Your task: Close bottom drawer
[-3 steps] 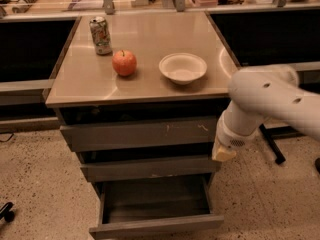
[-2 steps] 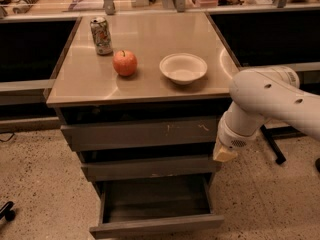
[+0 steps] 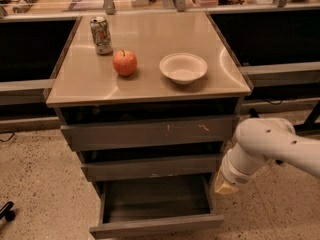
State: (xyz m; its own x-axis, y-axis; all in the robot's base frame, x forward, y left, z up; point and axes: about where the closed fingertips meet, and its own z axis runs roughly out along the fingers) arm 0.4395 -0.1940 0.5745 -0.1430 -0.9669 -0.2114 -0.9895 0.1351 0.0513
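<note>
Gripper (image 3: 225, 185): low at the right flank of the cabinet (image 3: 150, 134), on the end of the white arm (image 3: 272, 146).
Grip: cannot tell.
Bottom drawer (image 3: 156, 204): pulled out towards the camera, dark inside showing.
Bearing: the drawer lies just left of the gripper in the view. Its front panel runs side to side and sits nearer the camera, so a closing push would likely need to start from in front of that panel.

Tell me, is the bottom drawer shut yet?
Open: the bottom drawer sticks out, its empty dark interior showing. The claw hovers beside it, on the view's right.
</note>
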